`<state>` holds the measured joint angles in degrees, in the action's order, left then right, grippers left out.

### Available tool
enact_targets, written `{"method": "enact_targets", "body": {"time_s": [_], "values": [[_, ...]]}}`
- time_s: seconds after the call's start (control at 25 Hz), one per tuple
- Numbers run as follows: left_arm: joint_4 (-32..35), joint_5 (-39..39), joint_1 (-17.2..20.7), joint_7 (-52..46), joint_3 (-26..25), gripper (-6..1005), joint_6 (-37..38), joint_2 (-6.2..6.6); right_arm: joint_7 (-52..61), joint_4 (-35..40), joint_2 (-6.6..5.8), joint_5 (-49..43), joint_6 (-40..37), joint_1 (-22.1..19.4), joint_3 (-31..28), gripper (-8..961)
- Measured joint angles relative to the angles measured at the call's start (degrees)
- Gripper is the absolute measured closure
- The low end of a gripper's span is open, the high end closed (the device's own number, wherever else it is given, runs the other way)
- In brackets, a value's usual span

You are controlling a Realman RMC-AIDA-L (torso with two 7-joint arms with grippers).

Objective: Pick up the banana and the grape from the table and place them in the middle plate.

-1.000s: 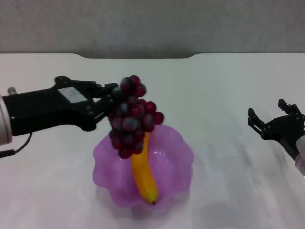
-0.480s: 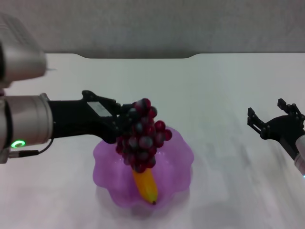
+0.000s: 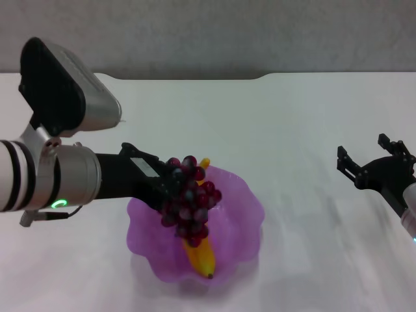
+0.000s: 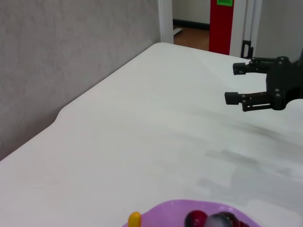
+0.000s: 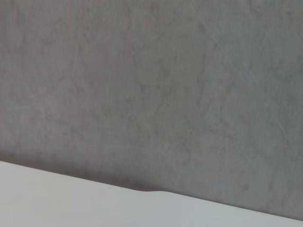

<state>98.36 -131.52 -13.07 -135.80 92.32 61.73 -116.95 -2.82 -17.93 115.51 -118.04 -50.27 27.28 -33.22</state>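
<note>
Underneath grape [image 3: 189, 197], banana [image 3: 199, 252]

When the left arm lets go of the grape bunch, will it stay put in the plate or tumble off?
The grape looks lumpy and loosely jointed, so it will probably sag and settle rather than roll. It sits over the banana, a curved surface, so it may slump sideways. The middle plate has a raised wavy rim, which should likely contain it.
</note>
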Motion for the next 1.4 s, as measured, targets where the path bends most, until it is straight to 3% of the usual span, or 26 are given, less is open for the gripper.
{"method": "enact_targets", "body": {"time_s": [0.32,0.68,1.12,1.4], "values": [[-3.59,-0.48,-0.25,-2.22,2.99,866,-5.68,-0.03,0.02,-0.01,-0.02,0.0,0.01,0.16,0.0,67],[-8.33,-4.41,-0.09,-5.48,9.66,866,-14.12,-0.1,0.02,0.1,0.04,0.0,0.0,0.47,0.0,67],[-11.82,-6.11,-0.46,-7.05,15.75,748,-20.05,-0.21,0.02,0.29,0.07,0.0,0.0,0.8,0.0,66],[-12.92,-6.19,0.61,-7.09,16.29,456,-25.03,-0.2,-0.08,0.1,0.03,0.0,0.0,0.89,0.34,67]]}}
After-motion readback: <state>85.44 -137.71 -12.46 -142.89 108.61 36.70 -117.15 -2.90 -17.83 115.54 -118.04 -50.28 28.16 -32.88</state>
